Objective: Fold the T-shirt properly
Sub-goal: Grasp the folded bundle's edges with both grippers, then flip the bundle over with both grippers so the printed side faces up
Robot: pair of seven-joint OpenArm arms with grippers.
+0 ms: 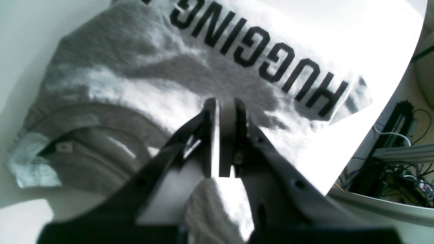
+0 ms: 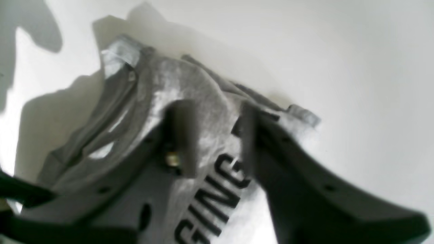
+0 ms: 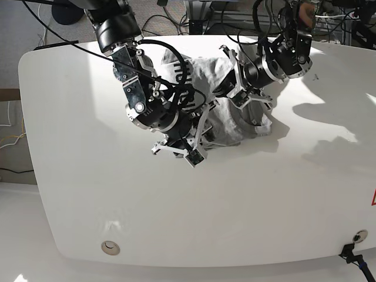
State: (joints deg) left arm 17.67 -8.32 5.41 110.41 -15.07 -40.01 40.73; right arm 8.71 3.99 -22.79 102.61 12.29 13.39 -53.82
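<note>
The heather-grey T-shirt (image 3: 230, 126) lies bunched at the far middle of the white table (image 3: 176, 223). Black capitals (image 1: 264, 57) face up, and the ribbed neck (image 1: 101, 135) is open beside them. My left gripper (image 1: 223, 105) stands over the shirt's chest (image 1: 135, 84) with its jaws almost together and nothing between them; in the base view it (image 3: 234, 82) is at the shirt's right side. My right gripper (image 2: 213, 128) is open, its fingers astride the printed cloth (image 2: 190, 84) near the neck (image 2: 112, 115). In the base view it (image 3: 197, 138) is at the shirt's near edge.
The table's curved edge (image 1: 373, 135) runs close on the right of the left wrist view, with cables and metal frames (image 1: 390, 162) beyond it. More cables (image 3: 205, 17) lie behind the table. A round fitting (image 3: 109, 247) sits near the front left edge.
</note>
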